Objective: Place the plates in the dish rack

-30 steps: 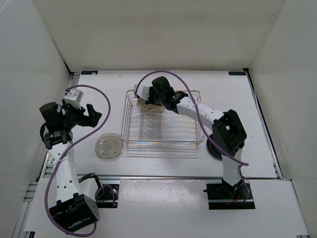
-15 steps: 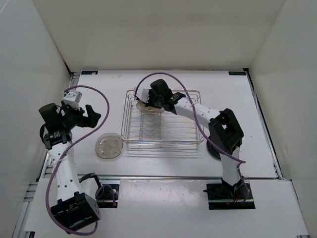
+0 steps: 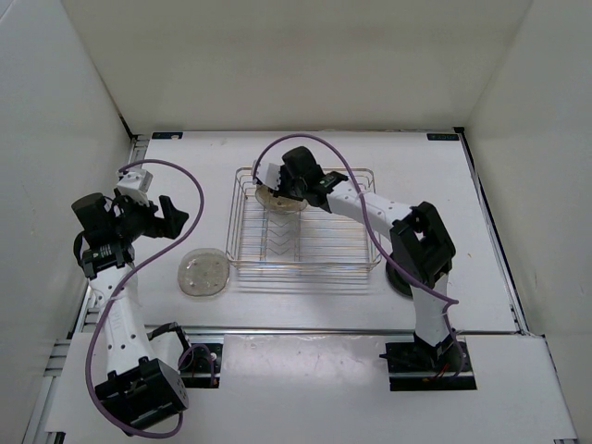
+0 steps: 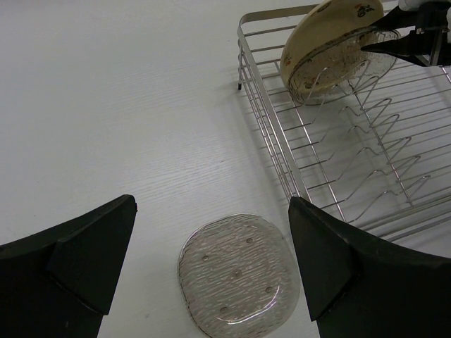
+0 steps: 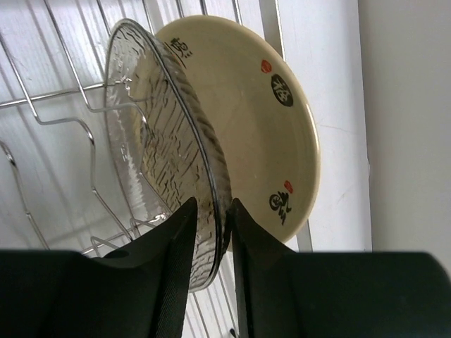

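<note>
Barely shifted left, right hand (image 5: 213, 208) lets go of clear plate (image 5: 151, 141) in rack (image 3: 305, 268)

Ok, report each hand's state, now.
Left hand: open, holding nothing.
Right hand: opening at the rim of the translucent plate standing in the dish rack.

The dish rack (image 4: 268, 98) is bright chrome wire. At its 11 o'clock corner the tan plate (image 5: 261, 134) looks glazed and glossy; the clear plate (image 5: 151, 141) is ribbed and glassy (see-through). The bench (image 4: 106, 98) is matt white, faintly grained.
</note>
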You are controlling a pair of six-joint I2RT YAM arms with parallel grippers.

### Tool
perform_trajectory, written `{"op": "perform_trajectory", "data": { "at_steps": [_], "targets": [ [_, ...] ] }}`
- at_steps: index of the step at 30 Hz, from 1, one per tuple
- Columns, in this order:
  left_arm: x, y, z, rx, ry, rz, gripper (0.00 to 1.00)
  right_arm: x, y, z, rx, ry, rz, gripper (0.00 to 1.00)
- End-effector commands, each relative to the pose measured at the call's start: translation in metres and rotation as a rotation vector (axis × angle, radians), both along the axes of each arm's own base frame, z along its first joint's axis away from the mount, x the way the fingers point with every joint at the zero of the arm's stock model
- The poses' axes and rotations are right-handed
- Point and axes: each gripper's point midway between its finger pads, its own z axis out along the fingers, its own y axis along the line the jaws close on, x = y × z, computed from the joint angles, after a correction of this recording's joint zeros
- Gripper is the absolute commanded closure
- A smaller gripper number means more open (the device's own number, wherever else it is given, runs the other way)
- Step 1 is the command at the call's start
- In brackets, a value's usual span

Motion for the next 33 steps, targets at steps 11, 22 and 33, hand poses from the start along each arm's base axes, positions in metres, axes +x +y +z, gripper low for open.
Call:
{"op": "perform_trajectory", "data": {
  "at_steps": [11,22,33],
  "targets": [
    [-0.001,-0.001,0.005,-0.009,-0.022,-0.013,0.0,0.012,0.002,0.056,0.091,-0.089,-0.028,0.61],
    [0.0,0.0,0.003,-0.013,-0.014,-0.013,0.0,0.003,0.002,0.082,0.113,-0.104,-0.011,0.6],
    [0.0,0.0,0.003,-0.013,-0.014,-0.013,0.0,0.003,-0.003,0.098,0.118,-0.139,-0.023,0.56]
  ]
}}
